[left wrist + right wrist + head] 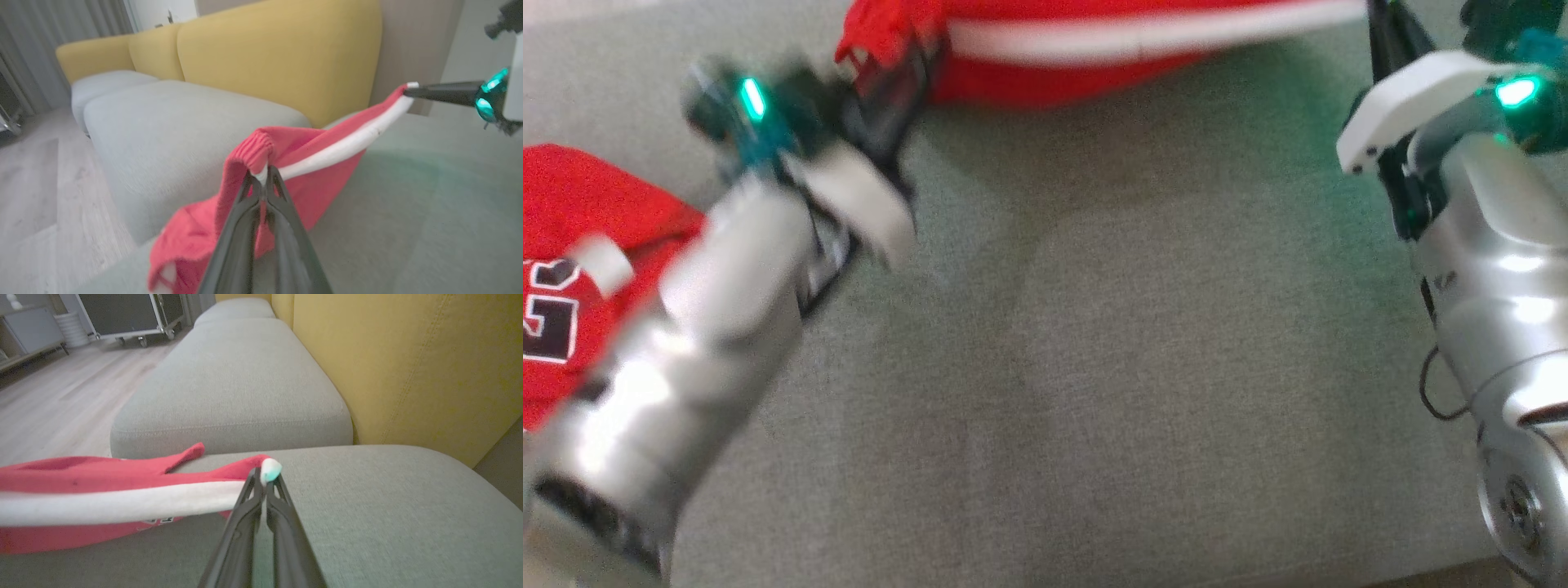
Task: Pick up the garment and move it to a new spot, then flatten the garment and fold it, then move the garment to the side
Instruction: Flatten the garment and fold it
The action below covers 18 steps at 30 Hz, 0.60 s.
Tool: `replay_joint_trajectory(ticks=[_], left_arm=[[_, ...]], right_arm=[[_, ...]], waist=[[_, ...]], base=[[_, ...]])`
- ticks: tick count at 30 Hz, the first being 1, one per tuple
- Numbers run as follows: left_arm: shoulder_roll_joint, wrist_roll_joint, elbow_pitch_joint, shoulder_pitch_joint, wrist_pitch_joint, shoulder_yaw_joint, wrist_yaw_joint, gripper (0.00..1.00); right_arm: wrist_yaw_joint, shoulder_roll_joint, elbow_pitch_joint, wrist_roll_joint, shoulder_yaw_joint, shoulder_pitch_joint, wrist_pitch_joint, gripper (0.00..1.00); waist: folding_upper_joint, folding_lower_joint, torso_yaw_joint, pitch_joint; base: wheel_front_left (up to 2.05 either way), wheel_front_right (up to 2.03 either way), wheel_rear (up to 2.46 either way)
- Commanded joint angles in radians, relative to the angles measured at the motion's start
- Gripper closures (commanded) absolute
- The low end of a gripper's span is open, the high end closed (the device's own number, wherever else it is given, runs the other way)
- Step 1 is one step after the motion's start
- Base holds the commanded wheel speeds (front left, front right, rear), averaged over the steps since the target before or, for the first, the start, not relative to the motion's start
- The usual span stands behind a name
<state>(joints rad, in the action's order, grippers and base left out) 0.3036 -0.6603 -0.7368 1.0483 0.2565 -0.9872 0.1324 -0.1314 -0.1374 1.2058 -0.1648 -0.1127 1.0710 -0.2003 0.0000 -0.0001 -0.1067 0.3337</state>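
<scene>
While both my jaws pinch its white-banded edge taut, the red garment hangs above open grey sofa cushion.

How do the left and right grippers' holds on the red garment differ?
The left gripper pinches a ribbed red fold of the red white-striped garment; the right gripper pinches the stripe's white tip. Loose cloth hangs below the left gripper; near the right gripper it pulls taut. Both are shut, the stripe stretched between them.

Grey cushion lies free (yellow backrest behind)
</scene>
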Motion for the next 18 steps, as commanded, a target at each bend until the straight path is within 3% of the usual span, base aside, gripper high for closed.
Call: replay_joint_trajectory(ticks=[1, 8, 18], left_arm=[[0.054, -0.026, 0.041, -0.004, 0.005, 0.001, -0.002, 1.0], [0.13, -0.108, 0.155, -0.18, -0.011, -0.151, -0.002, 1.0], [0.165, -0.135, 0.28, -0.336, -0.021, -0.204, -0.043, 1.0]], right_arm=[[0.001, -0.004, -0.011, -0.021, -0.04, -0.005, 0.021, 1.0], [0.001, -0.065, 0.006, -0.126, -0.217, -0.132, 0.173, 1.0], [0.001, -0.206, -0.161, -0.374, -0.416, -0.323, 0.364, 1.0]], waist=[[0.0, 0.0001, 0.006, -0.039], [0.0, 0.0001, 0.002, -0.143], [0.0, 0.0001, -0.017, -0.263]], base=[[0.0, 0.0, 0.0], [0.0, 0.0, 0.0], [0.0, 0.0, 0.0]])
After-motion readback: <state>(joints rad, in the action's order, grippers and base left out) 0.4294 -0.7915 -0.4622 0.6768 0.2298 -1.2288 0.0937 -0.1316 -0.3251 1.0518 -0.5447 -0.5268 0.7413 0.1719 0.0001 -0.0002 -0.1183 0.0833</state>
